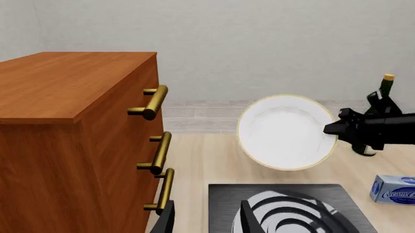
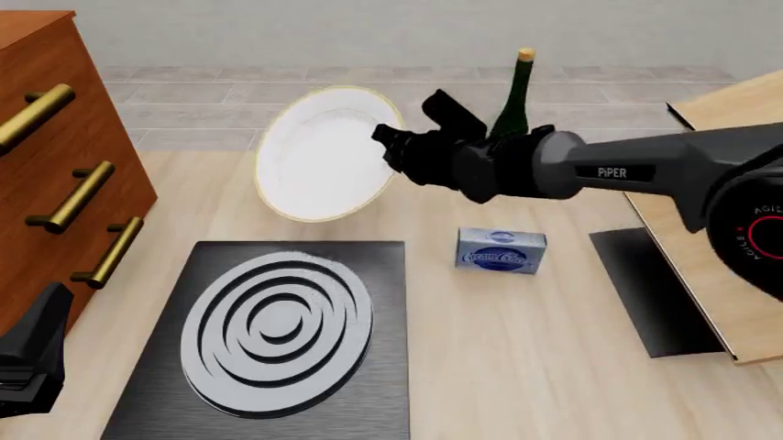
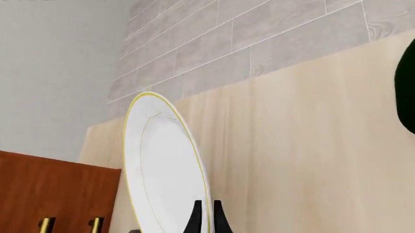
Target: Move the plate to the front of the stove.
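The right gripper (image 2: 385, 145) is pinching the plate (image 2: 321, 154) by its rim, fingers closed thin on the edge, holding it tilted up in the upper middle of the front view, behind the stove (image 2: 275, 335). It looks stiff, slick and breakable. The left gripper (image 1: 206, 218) is gaping empty.

Simulated kitchen: stove (image 2: 275, 339), wooden drawers (image 2: 55, 174), bottle (image 2: 516, 92).

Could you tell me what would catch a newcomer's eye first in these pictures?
First, the white plate, held tilted up on edge above the table beyond the stove, its rim pinched by the right gripper. Next, the stove's silver ring burner near the front edge, and the wooden drawer chest with brass handles at the left.
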